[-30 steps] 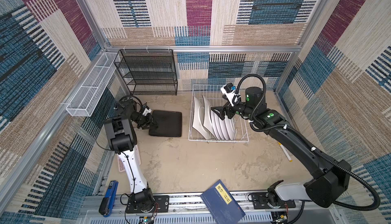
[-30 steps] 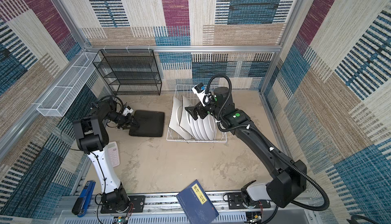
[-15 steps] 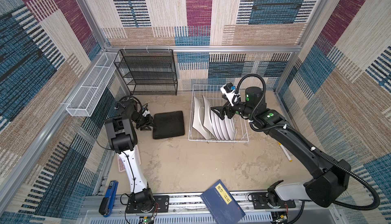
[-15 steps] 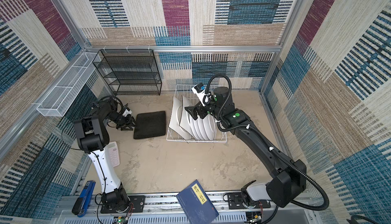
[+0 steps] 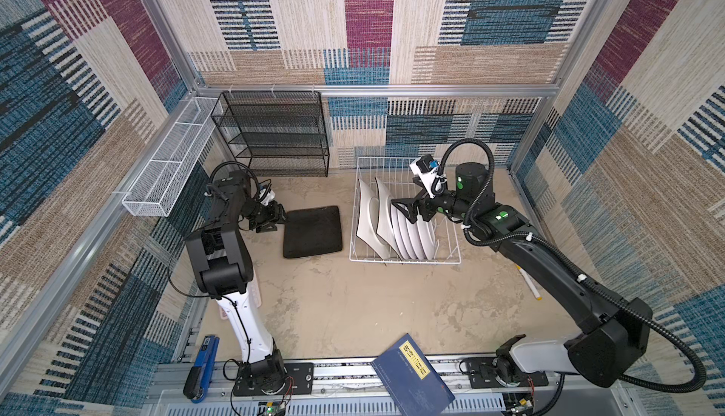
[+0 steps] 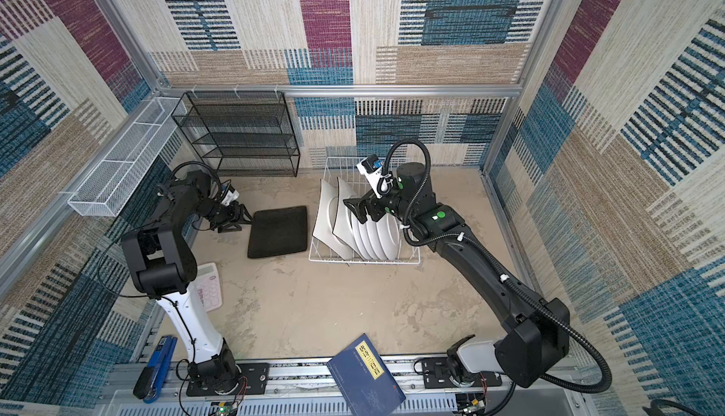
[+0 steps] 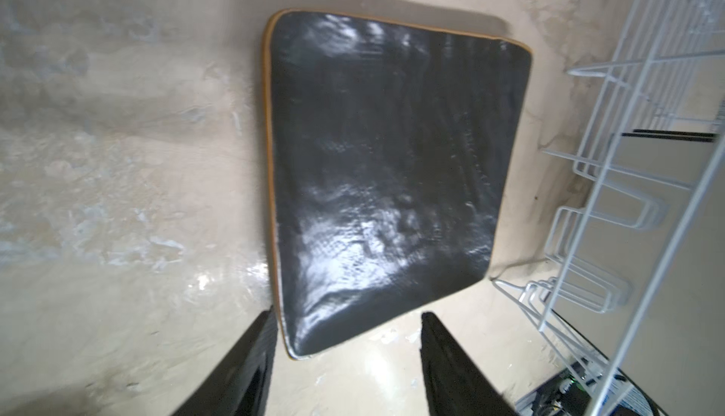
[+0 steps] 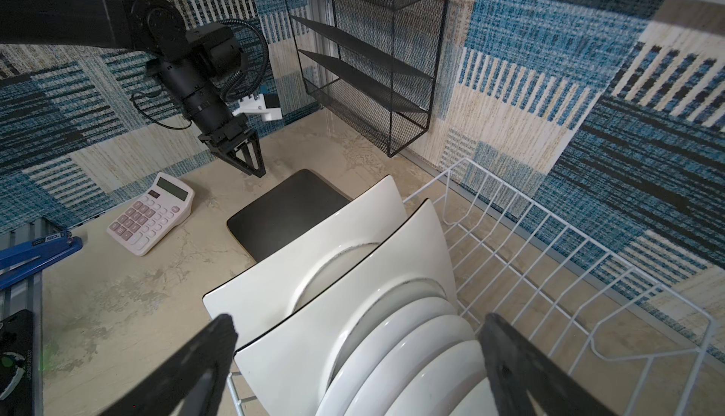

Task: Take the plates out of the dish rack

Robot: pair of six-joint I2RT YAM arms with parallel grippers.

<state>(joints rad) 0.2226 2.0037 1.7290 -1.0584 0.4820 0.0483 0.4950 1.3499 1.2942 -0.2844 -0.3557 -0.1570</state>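
The white wire dish rack (image 5: 404, 263) (image 6: 365, 263) (image 8: 588, 237) holds two upright square plates (image 5: 367, 221) (image 8: 314, 261) and several round white plates (image 5: 416, 237) (image 8: 412, 355). My right gripper (image 5: 406, 214) (image 6: 355, 210) (image 8: 359, 318) hovers open over their top edges, with its fingers spread wide on either side of the stack. Another square plate (image 5: 312, 231) (image 6: 278, 231) (image 7: 392, 159) lies black back up on the table left of the rack. My left gripper (image 5: 274, 215) (image 7: 349, 313) is open at its near corner and holds nothing.
A black mesh shelf unit (image 5: 274, 135) stands at the back wall. A long white mesh tray (image 5: 168, 170) hangs on the left wall. A calculator (image 6: 208, 286) and blue stapler (image 5: 202, 367) lie near the left arm's base. A blue book (image 5: 412, 374) rests at the front edge.
The left jaws have spread wider and let go of the black-backed plate, which now lies flat on the table. The right arm has not moved.
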